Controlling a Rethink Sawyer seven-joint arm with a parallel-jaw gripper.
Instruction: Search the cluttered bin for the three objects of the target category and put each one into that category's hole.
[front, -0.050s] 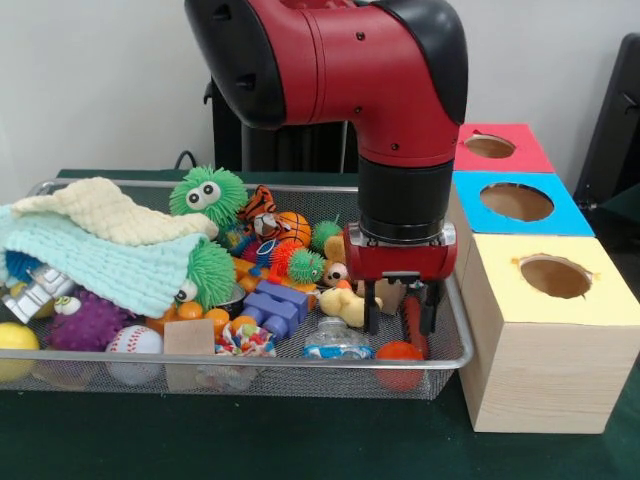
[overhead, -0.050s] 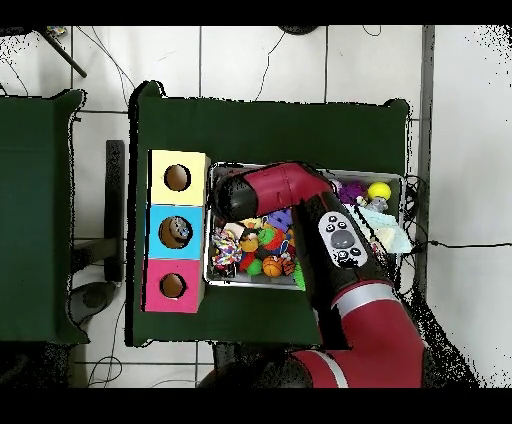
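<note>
Hovering over bin's (front, -0.050s: 455, 345) box-side end, arm (front, -0.050s: 400, 110) hangs low. We see three boxes, yellow (front, -0.050s: 550, 345), blue (front, -0.050s: 515, 205) and pink (front, -0.050s: 500, 148), holes showing nothing inside from front; overhead shows something in the blue one. Bin full of toys, so we judge sorting barely begun. Gripper (front, -0.050s: 400, 318) down in clutter, fingers apart, straddling red stick toy (front, -0.050s: 412, 322); grip not closed. Target category unknown to us.

Your front view sits close and low, facing the wire bin (front, -0.050s: 440, 350); your overhead view looks straight down from high up. Both share the bin and the yellow box (front, -0.050s: 545, 340).
</note>
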